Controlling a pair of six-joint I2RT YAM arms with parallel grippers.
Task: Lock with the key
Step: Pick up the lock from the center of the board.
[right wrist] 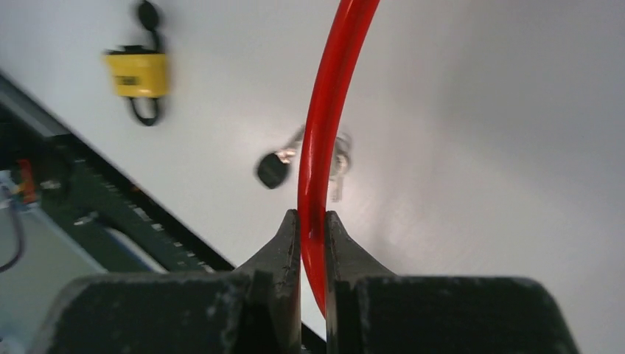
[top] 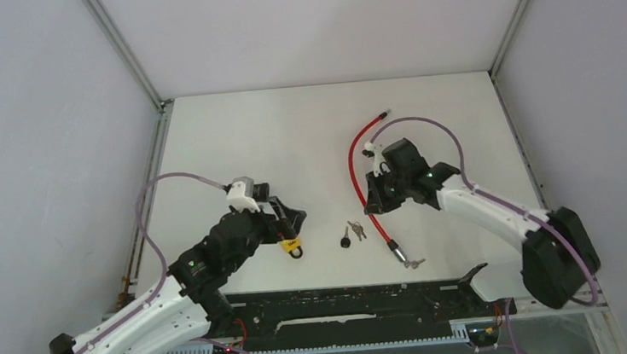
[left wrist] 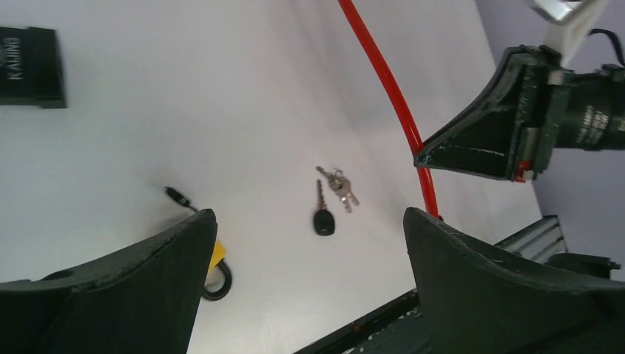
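The right tool pinched the cable; the left tool hung wide above the key. That thin cable might slip free and sweep the key aside.

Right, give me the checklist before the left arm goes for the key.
1. Right gripper shut on red cable: ok.
2. Left gripper open and empty: ok.
3. Black-headed key lying free, uncovered: ok.
4. Yellow padlock joined to the cable: not ok, they lie apart.
5. Padlock shackle open: cannot tell.
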